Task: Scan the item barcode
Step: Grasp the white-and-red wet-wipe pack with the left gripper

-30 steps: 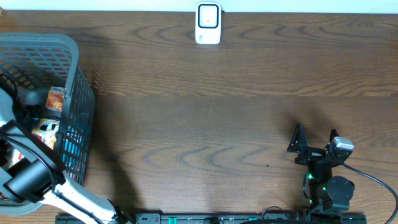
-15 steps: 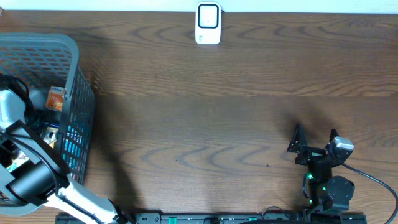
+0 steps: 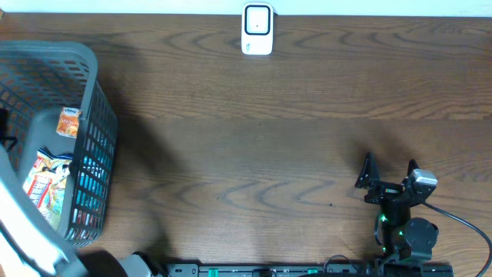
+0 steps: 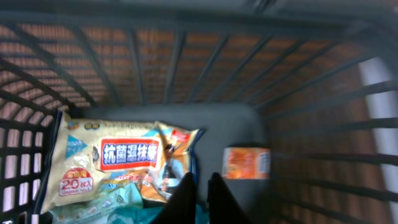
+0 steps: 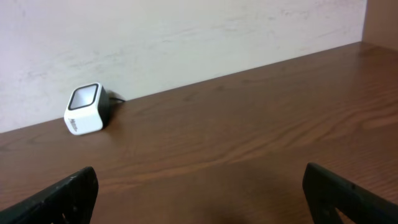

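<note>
In the left wrist view, a grey mesh basket (image 4: 311,93) holds a yellow wipes packet (image 4: 118,155) with a red label, a small orange packet (image 4: 245,163) and a teal wrapper (image 4: 134,208). My left gripper (image 4: 202,185) hangs above them, shut, with only a thin slit between its tips; nothing shows in the slit. From overhead I see the basket (image 3: 92,69), the orange packet (image 3: 69,121) and a colourful packet (image 3: 48,181). The white barcode scanner (image 3: 257,29) stands at the table's far edge. My right gripper (image 3: 388,178) rests open and empty at the front right.
The scanner (image 5: 84,116) stands against the pale back wall in the right wrist view, with bare wooden table between it and my right gripper (image 5: 202,196). My white left arm (image 3: 19,223) crosses the basket's front left corner.
My left gripper has gone from open to shut inside the basket. The left arm has pulled back toward the front left, uncovering the colourful packet. The right arm has not moved.
</note>
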Action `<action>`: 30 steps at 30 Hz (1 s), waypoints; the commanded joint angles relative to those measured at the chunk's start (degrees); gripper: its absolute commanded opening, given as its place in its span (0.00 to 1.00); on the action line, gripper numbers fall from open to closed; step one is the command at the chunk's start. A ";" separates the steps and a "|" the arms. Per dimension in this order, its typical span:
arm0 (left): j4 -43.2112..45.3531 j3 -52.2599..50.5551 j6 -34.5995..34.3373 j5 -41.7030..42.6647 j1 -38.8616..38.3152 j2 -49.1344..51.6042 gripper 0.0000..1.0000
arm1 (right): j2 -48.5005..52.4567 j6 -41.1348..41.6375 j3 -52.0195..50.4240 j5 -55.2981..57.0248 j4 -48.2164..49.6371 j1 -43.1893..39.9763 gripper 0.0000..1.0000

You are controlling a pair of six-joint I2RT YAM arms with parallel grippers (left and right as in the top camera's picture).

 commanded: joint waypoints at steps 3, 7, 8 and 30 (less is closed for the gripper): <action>-6.80 -1.31 -6.29 -6.32 0.00 -0.33 0.98 | -0.33 0.63 -0.09 0.09 -0.17 0.35 0.99; -9.97 -5.40 -6.16 -9.94 0.04 2.05 0.98 | -0.33 0.63 -0.09 0.09 -0.17 0.35 0.99; -10.82 -6.64 -7.65 -11.23 0.20 2.60 0.98 | -0.33 0.63 -0.09 0.09 -0.17 0.35 0.99; -3.74 -24.30 -64.87 -2.45 7.93 6.75 0.98 | -0.31 0.63 -0.09 0.09 -0.17 0.35 0.99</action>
